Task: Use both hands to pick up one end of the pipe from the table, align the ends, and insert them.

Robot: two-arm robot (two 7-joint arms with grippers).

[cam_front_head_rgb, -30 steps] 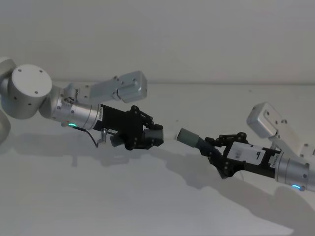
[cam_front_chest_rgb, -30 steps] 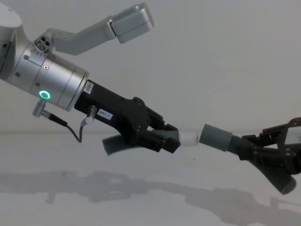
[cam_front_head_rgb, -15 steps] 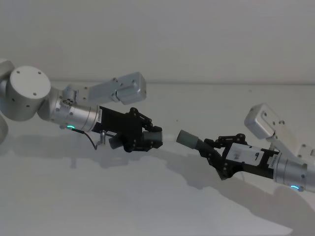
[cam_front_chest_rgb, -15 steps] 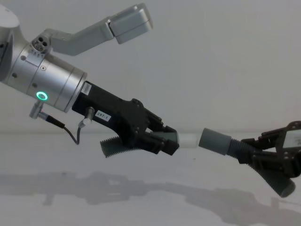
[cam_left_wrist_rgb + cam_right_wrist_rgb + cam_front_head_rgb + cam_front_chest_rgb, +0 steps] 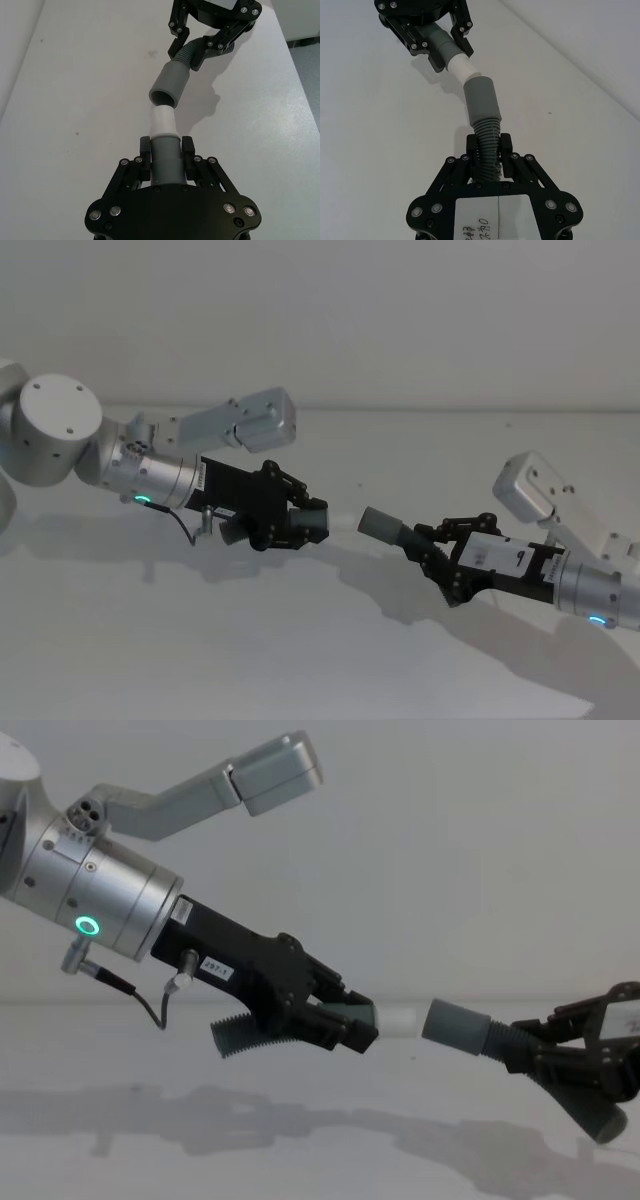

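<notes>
Grey plastic makes up both pipe pieces, and both are held in the air above the white bench [image 5: 300, 640], tip facing collar. The left piece [image 5: 165, 162] ends in a narrow white tip [image 5: 164, 122]; the right piece [image 5: 487, 145], ribbed along its neck, ends in a wider grey collar [image 5: 481, 99]. In the left wrist view the tip sits just at the open mouth of the collar, roughly in line with it; whether it has entered cannot be told. In the chest view a small gap shows between the tip [image 5: 398, 1019] and the collar [image 5: 455, 1024].

Left hand [image 5: 335, 1020] is clenched on the smooth grey body of its piece, reaching in from the left on a silver wrist [image 5: 95, 900] with a green ring light [image 5: 88, 926]. Right hand [image 5: 440, 550] grasps the ribbed part of the other piece, coming in low from the right, with the collar [image 5: 380, 523] angled up toward the left hand.
</notes>
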